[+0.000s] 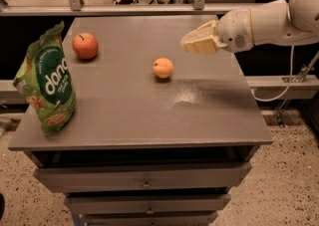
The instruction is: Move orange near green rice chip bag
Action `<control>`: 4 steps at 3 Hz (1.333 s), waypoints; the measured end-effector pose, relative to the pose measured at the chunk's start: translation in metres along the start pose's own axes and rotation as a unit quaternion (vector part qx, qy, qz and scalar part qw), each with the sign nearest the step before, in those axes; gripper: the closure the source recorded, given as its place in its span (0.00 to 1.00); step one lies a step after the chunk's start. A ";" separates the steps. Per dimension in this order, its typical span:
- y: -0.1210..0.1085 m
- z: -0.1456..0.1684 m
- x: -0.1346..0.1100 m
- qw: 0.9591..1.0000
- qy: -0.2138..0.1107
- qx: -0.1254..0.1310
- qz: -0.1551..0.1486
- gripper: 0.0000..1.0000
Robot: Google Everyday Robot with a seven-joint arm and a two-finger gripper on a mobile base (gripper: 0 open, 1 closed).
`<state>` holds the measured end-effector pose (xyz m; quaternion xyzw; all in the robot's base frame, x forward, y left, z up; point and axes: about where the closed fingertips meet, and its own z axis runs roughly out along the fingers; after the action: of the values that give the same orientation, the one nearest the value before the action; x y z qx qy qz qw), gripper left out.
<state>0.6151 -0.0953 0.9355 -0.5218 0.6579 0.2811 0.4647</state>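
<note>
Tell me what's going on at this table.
A one-armed robot is set to move the orange toward the green rice chip bag. Its pincer hovers above the right side of the table, clear of the orange, holding nothing. The orange lies mid-table, the bag stands at the left edge, an apple behind it.

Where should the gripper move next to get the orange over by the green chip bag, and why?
Probably lower the gripper leftward toward the orange. It hovers above the table on its right side, apart from the orange, which sits mid-table, well away from the green rice chip bag at the left edge.
</note>
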 end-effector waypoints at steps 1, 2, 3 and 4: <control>0.001 0.003 -0.001 1.000 -0.001 -0.003 0.000 0.19; 0.002 0.005 -0.001 1.000 -0.001 -0.004 0.000 0.00; -0.006 0.002 0.015 1.000 -0.023 0.005 0.007 0.00; -0.016 -0.003 0.041 0.999 -0.042 0.021 0.011 0.00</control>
<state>0.6287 -0.1200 0.9014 -0.4922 0.6490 0.2944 0.4998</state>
